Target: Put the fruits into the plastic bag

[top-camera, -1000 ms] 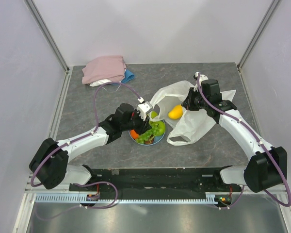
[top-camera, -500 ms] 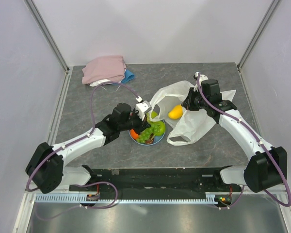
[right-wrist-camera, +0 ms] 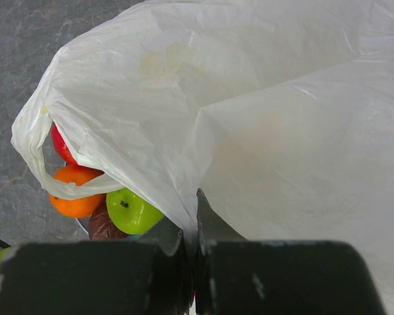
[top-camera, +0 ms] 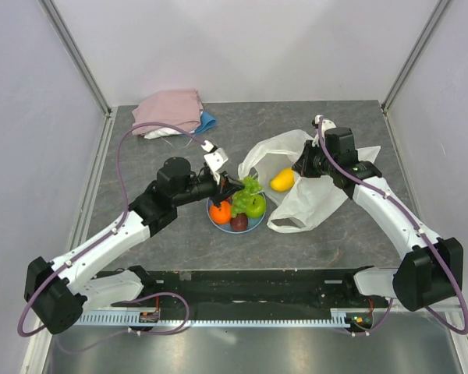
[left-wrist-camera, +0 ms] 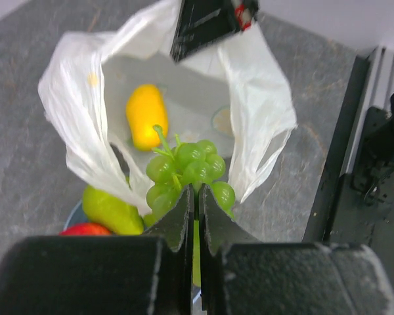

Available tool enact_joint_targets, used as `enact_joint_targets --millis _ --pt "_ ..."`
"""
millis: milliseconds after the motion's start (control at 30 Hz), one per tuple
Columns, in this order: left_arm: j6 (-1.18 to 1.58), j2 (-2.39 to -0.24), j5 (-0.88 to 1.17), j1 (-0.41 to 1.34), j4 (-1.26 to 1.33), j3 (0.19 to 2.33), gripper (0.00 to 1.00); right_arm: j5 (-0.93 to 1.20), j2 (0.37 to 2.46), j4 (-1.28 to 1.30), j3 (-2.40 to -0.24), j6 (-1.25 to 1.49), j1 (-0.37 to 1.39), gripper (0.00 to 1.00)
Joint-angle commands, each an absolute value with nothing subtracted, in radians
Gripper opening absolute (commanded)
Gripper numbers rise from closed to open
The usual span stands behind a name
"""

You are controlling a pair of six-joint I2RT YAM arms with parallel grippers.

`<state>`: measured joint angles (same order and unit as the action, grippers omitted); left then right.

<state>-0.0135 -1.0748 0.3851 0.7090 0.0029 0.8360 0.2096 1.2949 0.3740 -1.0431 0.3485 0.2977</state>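
1. While the overhead view shows only the left gripper [top-camera: 232,189] meeting the grape bunch [top-camera: 248,187] above the light-blue plate [top-camera: 253,227], its wrist camera shows both fingers pinched tight on the bunch's base.
2. That wrist view looks into the plastic bag [left-wrist-camera: 256,98], whose mouth is open, with the mango [left-wrist-camera: 146,115] lying inside.
3. Right gripper [right-wrist-camera: 196,226]: closed on the bag's film, at the rim.
4. On the plate sit the orange [top-camera: 220,212], green apple [top-camera: 255,206] and dark fruit [top-camera: 239,222]; the pear [left-wrist-camera: 111,210] and red apple [left-wrist-camera: 85,228] peek out under the bag's edge.
5. A pink cloth [top-camera: 168,111] lies at the table's [top-camera: 335,241] far-left corner, well apart.
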Motion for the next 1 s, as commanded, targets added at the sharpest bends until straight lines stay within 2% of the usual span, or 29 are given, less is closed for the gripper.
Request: enact_joint_targets --millis 0,467,733,967 --pt "0.049 -1.112 0.462 0.707 0.086 0.923 0.02 0.227 1.266 0.356 -1.054 0.359 0.298 0.0" --pt "0.12 -1.524 0.47 0.744 0.293 1.115 0.02 0.262 1.22 0.359 -1.057 0.383 0.298 0.0" --pt "0.15 -1.676 0.324 0.77 0.46 1.169 0.02 0.259 1.212 0.359 -1.052 0.385 0.296 0.0" --pt "0.28 -1.782 0.366 0.79 0.609 1.181 0.02 0.253 1.213 0.362 -1.049 0.384 0.298 0.0"
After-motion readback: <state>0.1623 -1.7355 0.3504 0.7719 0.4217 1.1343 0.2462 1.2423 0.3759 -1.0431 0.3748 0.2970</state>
